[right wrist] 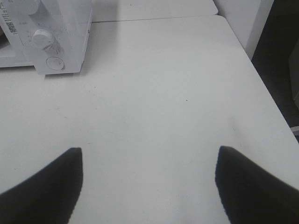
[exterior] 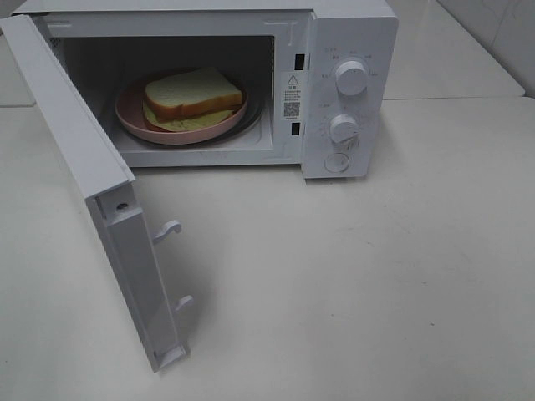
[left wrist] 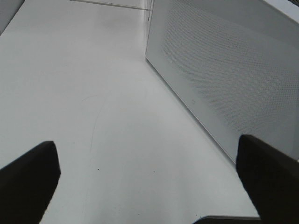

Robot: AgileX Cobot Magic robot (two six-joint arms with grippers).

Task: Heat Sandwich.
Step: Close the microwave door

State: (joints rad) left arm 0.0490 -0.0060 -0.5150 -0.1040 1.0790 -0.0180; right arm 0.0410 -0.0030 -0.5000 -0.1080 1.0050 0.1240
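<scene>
1. Locate the microwave (exterior: pixel 351 33) at 12 o'clock on the white counter (exterior: pixel 376 276) in the high view. Its door (exterior: pixel 75 159) stands fully open, hinged on the side at 9 o'clock, with its free edge reaching toward 7 o'clock. Two white latch hooks (exterior: pixel 170 227) project from that edge, one above the other.

2. Locate the sandwich (exterior: pixel 192 93). It lies inside the open cavity on a round pink plate (exterior: pixel 134 117). The top slice of white bread sits slightly askew, and pale yellow-green filling shows below it toward 6 o'clock. Nothing touches the sandwich.

3. Note the control panel at 3 o'clock of the cavity. It carries an upper knob (exterior: pixel 352 77), a lower knob (exterior: pixel 343 128) and a round button (exterior: pixel 337 163) at 6 o'clock of the lower knob. A warning sticker (exterior: pixel 292 96) with a square code sits on the frame between the cavity and the panel.

4. Check the left gripper (left wrist: pixel 145 140). Its dark fingers (left wrist: pixel 28 182) are spread wide with only bare counter between them. A white panel with a fine dot pattern (left wrist: pixel 224 65) stands upright on the counter near one finger; you cannot tell from this view whether it is touched.

5. Check the right gripper (right wrist: pixel 149 149). Its fingers (right wrist: pixel 252 186) are spread apart and grip nothing. It hangs over bare counter, well apart from the control panel.

6. Neither gripper appears in the high view.
</scene>
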